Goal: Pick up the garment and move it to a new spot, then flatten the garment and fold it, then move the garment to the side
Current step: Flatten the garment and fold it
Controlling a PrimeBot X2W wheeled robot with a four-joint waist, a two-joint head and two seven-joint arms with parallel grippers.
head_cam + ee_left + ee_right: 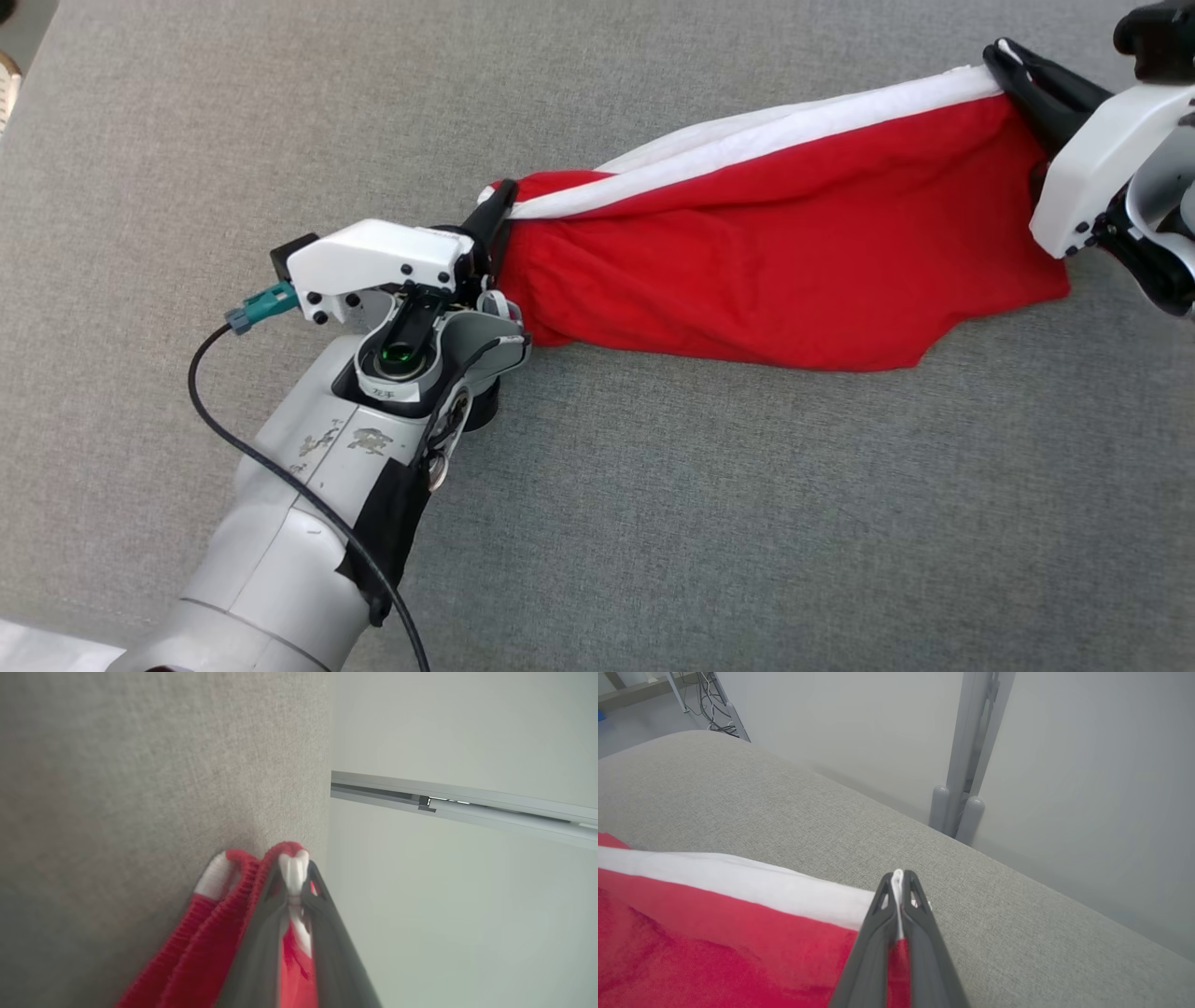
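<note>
The garment (794, 271) is clamped by left pincer (502, 198) and right pincer (1001, 58) — even tension should be held during lowering.

light: bright, even, soft | shadows: faint | blur: garment (224, 933) near left wrist lens | glare: none

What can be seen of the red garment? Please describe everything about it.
The red garment is soft, knit-looking cloth with a white band along its held edge. It is stretched between the left gripper and the right gripper, both shut on that edge at its two ends. Its wrinkled lower part rests on the grey fabric surface.
</note>
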